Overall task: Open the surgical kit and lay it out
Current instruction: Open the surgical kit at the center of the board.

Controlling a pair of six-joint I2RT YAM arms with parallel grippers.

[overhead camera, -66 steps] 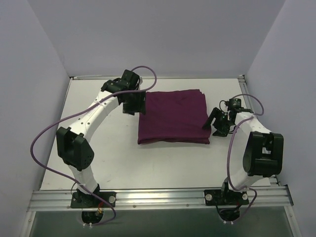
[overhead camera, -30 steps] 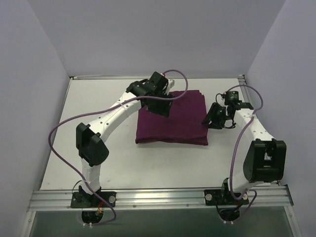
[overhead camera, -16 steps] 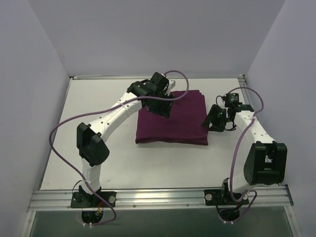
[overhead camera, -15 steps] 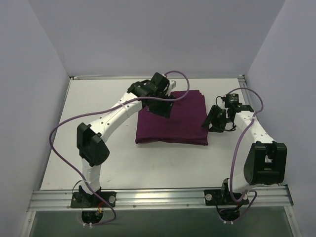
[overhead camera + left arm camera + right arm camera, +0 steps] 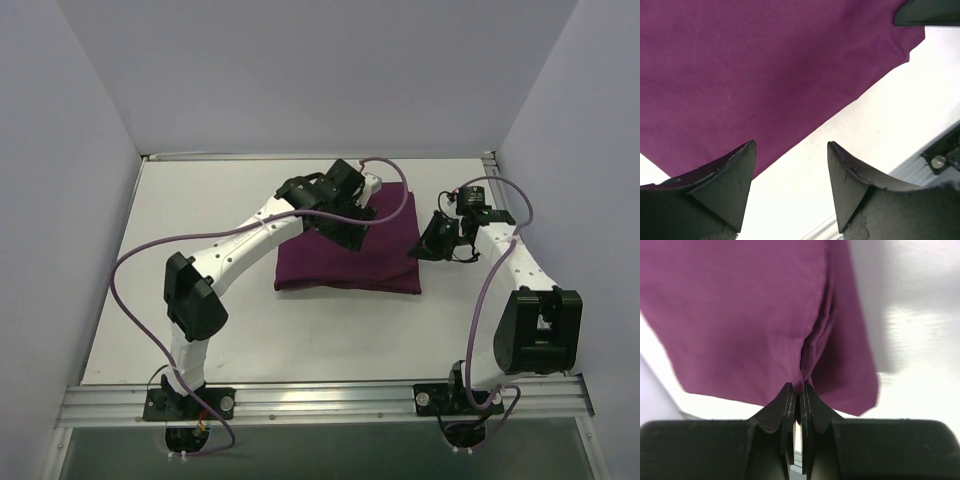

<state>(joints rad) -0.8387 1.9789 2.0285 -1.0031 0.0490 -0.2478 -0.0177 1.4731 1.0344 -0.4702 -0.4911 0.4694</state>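
The surgical kit shows as a folded dark purple cloth wrap (image 5: 340, 262) lying flat in the middle of the white table (image 5: 200, 250). My left gripper (image 5: 350, 226) hovers open over the wrap's far half. In the left wrist view its fingers (image 5: 735, 175) straddle the wrap's (image 5: 755, 70) edge and bare table, with nothing between them. My right gripper (image 5: 424, 243) is at the wrap's right edge. In the right wrist view the right gripper (image 5: 800, 388) is shut on a pinched fold of the purple wrap (image 5: 740, 315).
Pale walls enclose the table on three sides. An aluminium rail (image 5: 320, 398) runs along the near edge by the arm bases. The same rail with a bolt (image 5: 940, 160) shows at the lower right of the left wrist view.
The left arm has swung right, further across the wrap's far part. The right gripper has shut on the wrap's right edge.
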